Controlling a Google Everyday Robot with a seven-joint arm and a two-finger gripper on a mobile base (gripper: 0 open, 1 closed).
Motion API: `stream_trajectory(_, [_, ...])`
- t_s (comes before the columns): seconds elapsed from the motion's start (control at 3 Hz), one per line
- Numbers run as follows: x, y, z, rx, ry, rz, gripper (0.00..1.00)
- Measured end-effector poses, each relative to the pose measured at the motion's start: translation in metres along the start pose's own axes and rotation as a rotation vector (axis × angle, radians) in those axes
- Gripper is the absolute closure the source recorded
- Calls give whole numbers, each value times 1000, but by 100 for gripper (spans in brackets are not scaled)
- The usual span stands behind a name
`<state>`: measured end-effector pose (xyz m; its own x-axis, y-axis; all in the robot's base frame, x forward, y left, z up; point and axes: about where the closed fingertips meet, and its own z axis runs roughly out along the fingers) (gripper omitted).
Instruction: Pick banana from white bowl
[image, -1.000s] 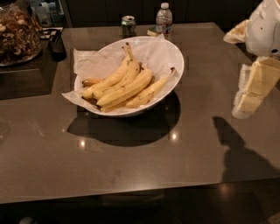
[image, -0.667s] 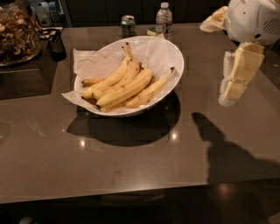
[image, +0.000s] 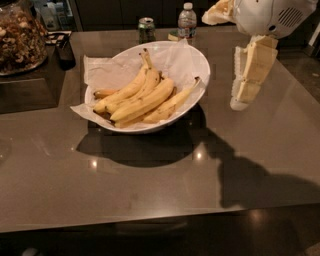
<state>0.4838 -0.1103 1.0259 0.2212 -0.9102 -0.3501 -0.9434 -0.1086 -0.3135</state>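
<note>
A large white bowl (image: 202, 64) lined with crumpled white paper sits on the dark grey table (image: 150, 185), left of centre towards the back. Several yellow bananas (image: 145, 97) lie in it, stems pointing to the far side. My gripper (image: 243, 98) hangs pointing down in the air at the upper right, just right of the bowl's rim and above the table. It holds nothing that I can see and is apart from the bananas.
A green drink can (image: 146, 29) and a clear water bottle (image: 187, 20) stand behind the bowl. A glass jar of nuts (image: 20, 37) and a small black object (image: 65, 50) are at the far left. The table's front edge runs along the bottom.
My gripper has moved up and to the left, from the right edge of the view towards the bowl's right rim. The bowl and bananas have not moved.
</note>
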Motion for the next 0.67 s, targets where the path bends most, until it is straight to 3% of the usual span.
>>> stream_trajectory(0.33, [-4,-3,7,-1,-39,0,0])
stream_trajectory(0.67, [-25,-15,30,-30,-138,-49,0])
